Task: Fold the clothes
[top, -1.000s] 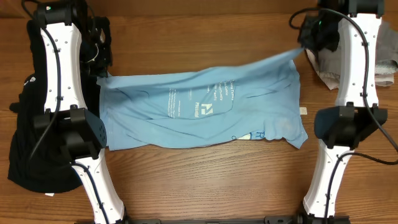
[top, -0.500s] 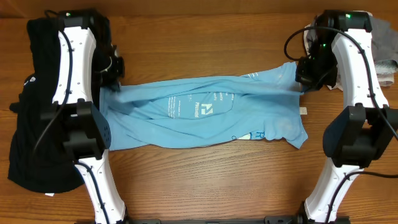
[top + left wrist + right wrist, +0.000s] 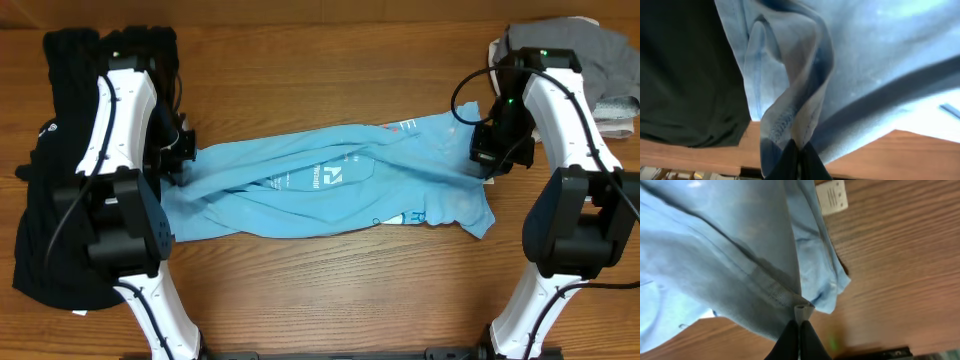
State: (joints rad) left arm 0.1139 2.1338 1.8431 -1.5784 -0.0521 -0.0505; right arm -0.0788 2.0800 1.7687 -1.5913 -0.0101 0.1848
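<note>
The light blue T-shirt (image 3: 330,190) lies stretched across the middle of the table, white print up, its far edge lifted and drawn over its middle. My left gripper (image 3: 183,152) is shut on the shirt's left end; in the left wrist view the fingertips (image 3: 799,149) pinch a twisted fold of blue fabric (image 3: 790,75). At the right end, my right gripper (image 3: 487,155) is shut on the shirt; its wrist view shows the gripper (image 3: 800,322) clamping the hem (image 3: 765,265). A large black garment (image 3: 50,230) lies at the far left. Grey garments (image 3: 600,60) are piled at the back right.
A small white tag (image 3: 488,179) lies on the wooden table (image 3: 330,290) by the shirt's right edge, also seen as a white tag (image 3: 832,195) in the right wrist view. The black garment (image 3: 685,65) sits close beside the left gripper.
Both grippers have moved from the back of the table toward the front, carrying the shirt's far edge over its middle. Both stayed shut on the fabric.
</note>
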